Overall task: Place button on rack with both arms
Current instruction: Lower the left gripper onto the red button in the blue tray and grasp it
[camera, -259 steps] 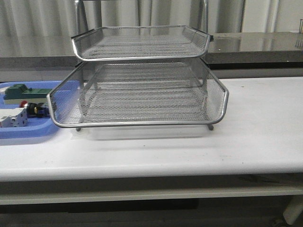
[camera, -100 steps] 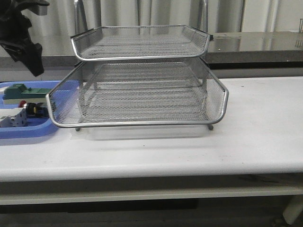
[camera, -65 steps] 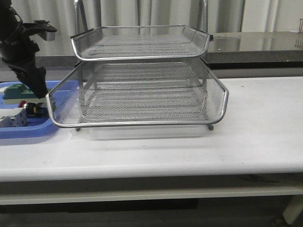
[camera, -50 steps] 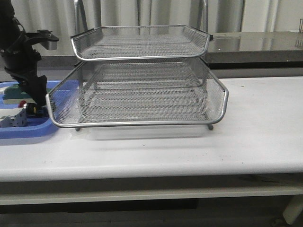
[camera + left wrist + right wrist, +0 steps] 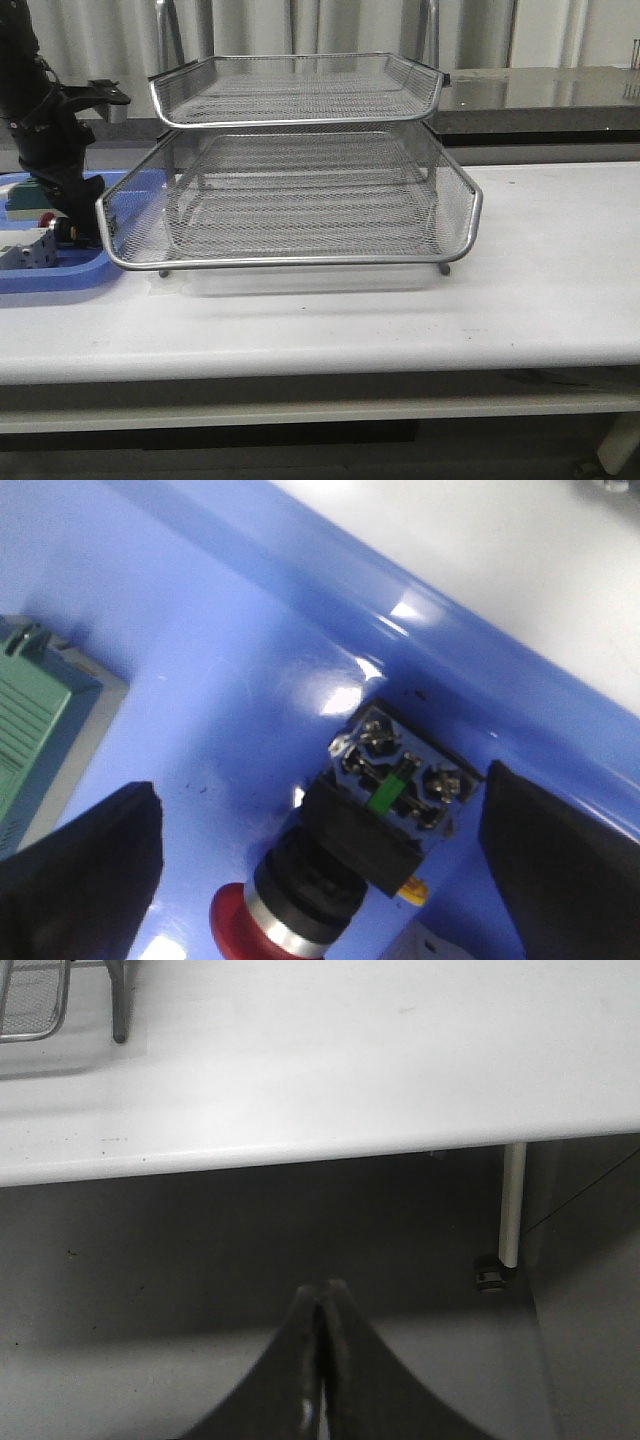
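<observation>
Front: I see the left arm [image 5: 50, 130] down over the blue tray [image 5: 60, 275] at the table's [image 5: 540, 260] left edge, just beside the rack [image 5: 290, 200]. The button [image 5: 62, 229] is barely visible under it.

Left wrist: my left gripper [image 5: 315, 865] is spread wide, one finger on each side of the button [image 5: 350, 855], not touching. It lies on its side on the tray floor near the wall, green block [image 5: 35, 715] nearby.

Right wrist: right gripper [image 5: 320, 1360] fingers pressed together, holding nothing, below the table edge.
</observation>
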Action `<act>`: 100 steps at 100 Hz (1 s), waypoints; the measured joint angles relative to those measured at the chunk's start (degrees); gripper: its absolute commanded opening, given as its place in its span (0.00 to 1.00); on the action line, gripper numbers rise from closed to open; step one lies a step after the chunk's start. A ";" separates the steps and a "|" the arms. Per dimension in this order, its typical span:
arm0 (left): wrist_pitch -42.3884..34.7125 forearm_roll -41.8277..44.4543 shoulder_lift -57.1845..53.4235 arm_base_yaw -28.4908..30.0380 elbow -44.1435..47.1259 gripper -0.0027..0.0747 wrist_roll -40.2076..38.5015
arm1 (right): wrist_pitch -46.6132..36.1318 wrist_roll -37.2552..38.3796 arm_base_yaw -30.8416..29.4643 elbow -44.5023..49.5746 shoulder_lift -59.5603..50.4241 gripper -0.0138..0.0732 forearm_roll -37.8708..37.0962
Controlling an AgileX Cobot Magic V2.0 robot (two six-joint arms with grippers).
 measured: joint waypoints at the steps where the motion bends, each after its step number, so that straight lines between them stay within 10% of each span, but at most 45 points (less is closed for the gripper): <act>1: 0.03 0.00 -0.01 0.00 0.00 0.84 0.00 | 0.00 0.00 0.00 0.00 0.00 0.08 0.00; 58: -0.24 -2.46 2.91 0.00 -0.54 0.81 1.01 | 0.00 0.00 0.00 0.00 0.00 0.08 0.00; 100: 0.68 -3.32 3.17 -0.12 -0.72 0.21 1.13 | 0.00 0.00 0.00 0.00 0.00 0.08 0.00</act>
